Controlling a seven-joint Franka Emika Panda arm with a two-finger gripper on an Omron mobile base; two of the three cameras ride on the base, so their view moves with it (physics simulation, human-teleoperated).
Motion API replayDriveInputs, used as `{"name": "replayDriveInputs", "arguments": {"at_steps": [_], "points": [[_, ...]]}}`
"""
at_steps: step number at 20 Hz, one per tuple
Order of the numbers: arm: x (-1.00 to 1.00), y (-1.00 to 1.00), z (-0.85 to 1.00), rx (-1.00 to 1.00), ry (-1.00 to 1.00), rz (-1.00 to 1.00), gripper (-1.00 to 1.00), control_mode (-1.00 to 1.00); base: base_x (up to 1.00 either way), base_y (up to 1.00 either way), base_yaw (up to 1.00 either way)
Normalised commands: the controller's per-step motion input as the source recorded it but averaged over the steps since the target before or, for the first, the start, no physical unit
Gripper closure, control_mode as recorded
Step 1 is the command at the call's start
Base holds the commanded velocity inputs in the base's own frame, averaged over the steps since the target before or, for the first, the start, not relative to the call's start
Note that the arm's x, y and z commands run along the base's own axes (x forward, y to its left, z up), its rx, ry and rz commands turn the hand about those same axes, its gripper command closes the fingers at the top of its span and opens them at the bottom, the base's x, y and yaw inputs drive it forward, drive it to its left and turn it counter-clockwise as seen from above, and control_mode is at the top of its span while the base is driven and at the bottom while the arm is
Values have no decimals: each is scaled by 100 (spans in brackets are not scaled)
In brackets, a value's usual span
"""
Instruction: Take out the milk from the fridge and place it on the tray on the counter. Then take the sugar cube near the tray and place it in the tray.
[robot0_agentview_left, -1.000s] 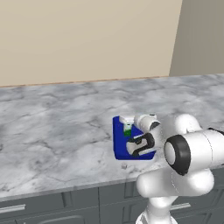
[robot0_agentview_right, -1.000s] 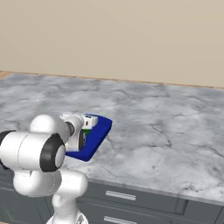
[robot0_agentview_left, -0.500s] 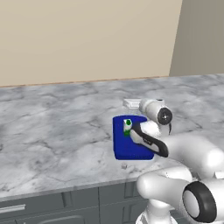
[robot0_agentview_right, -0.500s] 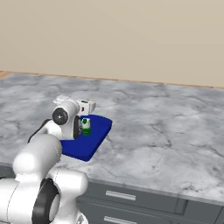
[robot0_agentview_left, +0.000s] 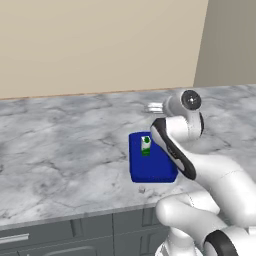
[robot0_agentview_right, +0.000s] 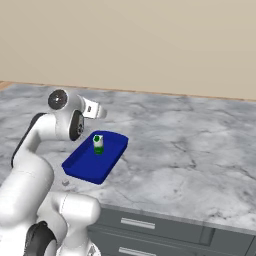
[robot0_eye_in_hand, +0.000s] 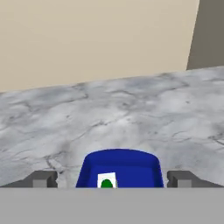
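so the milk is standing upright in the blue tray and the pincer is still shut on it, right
Not quite. The milk does stand upright in the blue tray, but the pincer is open and clear of it, raised above the tray's far end. The right base view shows the gap between them.

The counter (robot0_agentview_left: 65, 145) bears the tray (robot0_agentview_left: 150, 167) — sugar cube (robot0_agentview_left: 142, 189) just beside.
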Motion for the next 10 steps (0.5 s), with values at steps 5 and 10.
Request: {"name": "replayDriveInputs", "arguments": {"at_steps": [5,10], "points": [[-82,-23,-3,-7,44,-1,-100,-100,0,0,0],[-100,-26,-33,-1,13,0,-100,-100,0,0,0]]}}
